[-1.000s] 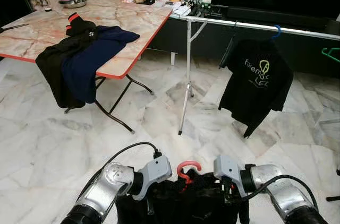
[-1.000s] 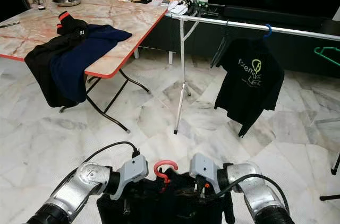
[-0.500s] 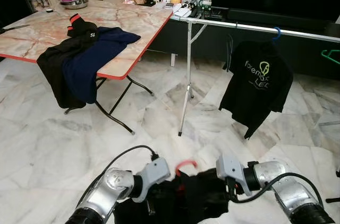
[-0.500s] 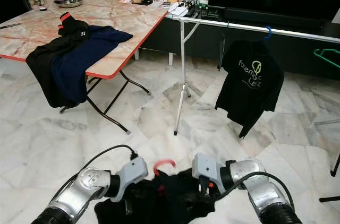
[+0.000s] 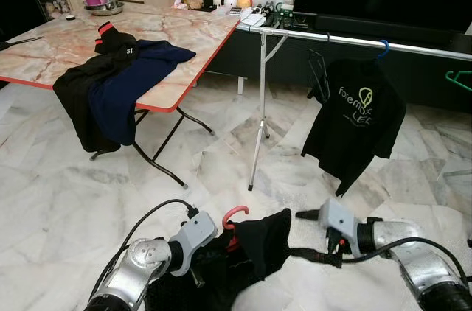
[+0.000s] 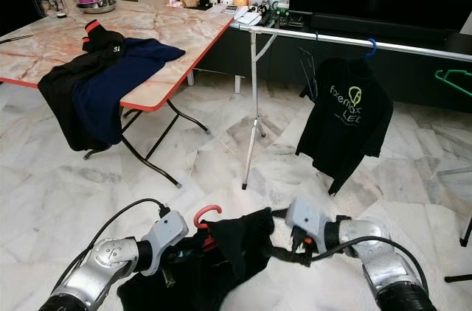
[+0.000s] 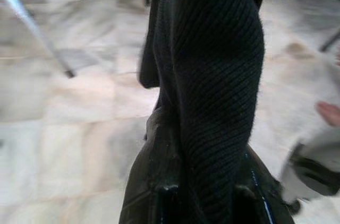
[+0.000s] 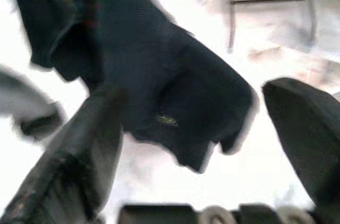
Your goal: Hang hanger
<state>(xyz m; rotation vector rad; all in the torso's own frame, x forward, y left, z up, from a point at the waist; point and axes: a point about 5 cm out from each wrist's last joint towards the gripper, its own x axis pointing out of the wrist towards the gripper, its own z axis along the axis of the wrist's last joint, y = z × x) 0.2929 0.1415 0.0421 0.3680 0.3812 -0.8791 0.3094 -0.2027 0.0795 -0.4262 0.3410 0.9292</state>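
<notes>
As the robot faces the clothes rail across the marble floor, its right gripper has let go of the black garment it was pinching half a second ago and has drawn off to the robot's right, its two black fingers now spread with the cloth hanging free beyond them. That leaves the load to the left gripper, clamped on a thick fold of the dark knit, so the garment sags to the left and the red hanger threaded through its collar tips with its hook pointing up, low before the robot and well apart from the rail. A second black T-shirt already hangs on the rail from a blue hanger, with a green hanger farther along; more clothes lie draped over the folding table. Judging by the one-handed hold, the right gripper looks freed to take a new grip, perhaps nearer the hook, before the garment can be lifted to the bar; the hanging itself is not yet done.
</notes>
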